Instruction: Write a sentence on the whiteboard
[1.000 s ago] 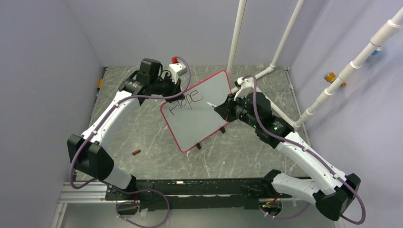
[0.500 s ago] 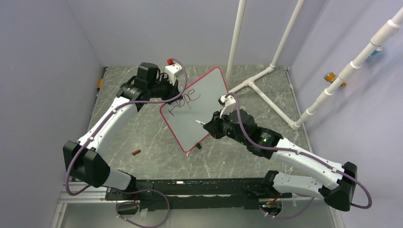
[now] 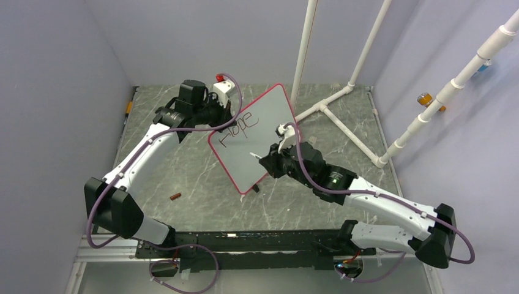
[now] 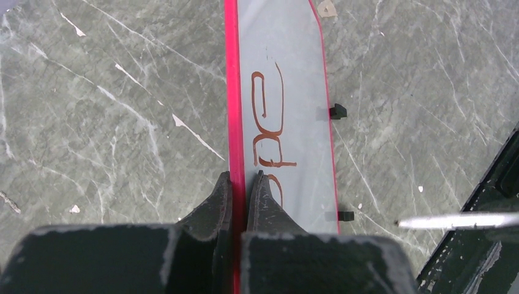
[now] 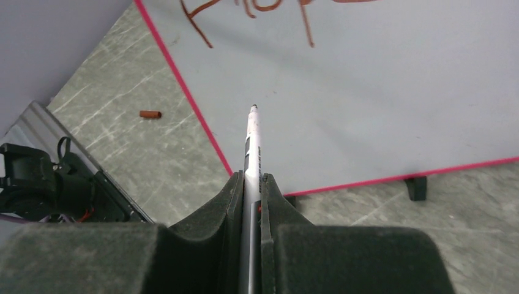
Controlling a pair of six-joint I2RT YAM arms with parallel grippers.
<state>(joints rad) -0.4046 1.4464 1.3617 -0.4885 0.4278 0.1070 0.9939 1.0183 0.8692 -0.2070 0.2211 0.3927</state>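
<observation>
Whiteboard (image 3: 254, 144) stands tilted above the marbled grey table (image 3: 183, 165), its thin red-pink frame pinched at the upper left edge by the left gripper (image 4: 240, 184), whose two dark fingers close on either side of the rim right beside the writing. The sentence (image 3: 238, 130) so far reads "Hope" in thin red-brown strokes along the top of the pale surface, and the rest of the board is blank. The right gripper (image 5: 250, 180) reaches in from the opposite side, its fingers clamped tight on the barrel of a slim white marker (image 5: 253, 141) that juts forward with its dark tip aimed at the unmarked area below the word, toward the board's lower left. The left wrist view shows the tip standing a little off the board's face, with table visible between the two. Two small black feet (image 4: 337, 111) project from the board's lower edge; the lowest corner hangs close to the table, though whether it rests there cannot be told. A small red-brown cap (image 3: 175, 196) lies alone on the table, well apart from the board and to the left of it. White pipes (image 3: 361, 64) rise from the table's far right corner behind the board.
</observation>
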